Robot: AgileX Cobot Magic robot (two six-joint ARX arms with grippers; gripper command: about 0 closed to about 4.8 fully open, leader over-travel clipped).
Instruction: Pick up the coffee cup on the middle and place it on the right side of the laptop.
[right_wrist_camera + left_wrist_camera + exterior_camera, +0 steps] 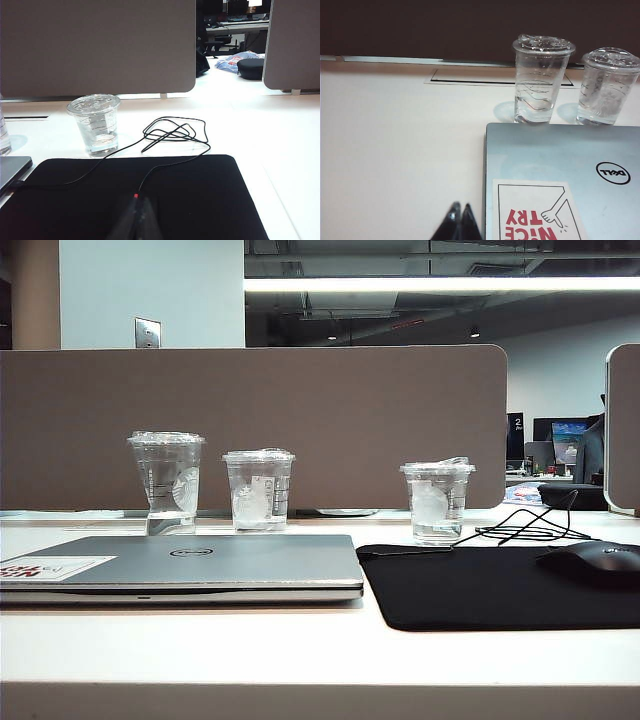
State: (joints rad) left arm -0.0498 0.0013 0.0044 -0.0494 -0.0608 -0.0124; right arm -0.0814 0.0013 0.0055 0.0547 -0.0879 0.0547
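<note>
The coffee cup (259, 490) is being kept upright on the worktop (300, 650), its long axis vertical and lid uppermost, just behind the closed laptop (190, 565), between a taller cup (166, 482) and a third cup (437, 500). The left gripper (459, 220) is being held well above the worktop beside the laptop, tips together. The right gripper (138, 212) is being held over the black mat (150, 195), tips together.

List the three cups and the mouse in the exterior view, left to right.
Tall cup → coffee cup → cup with lumpy lid → mouse.
</note>
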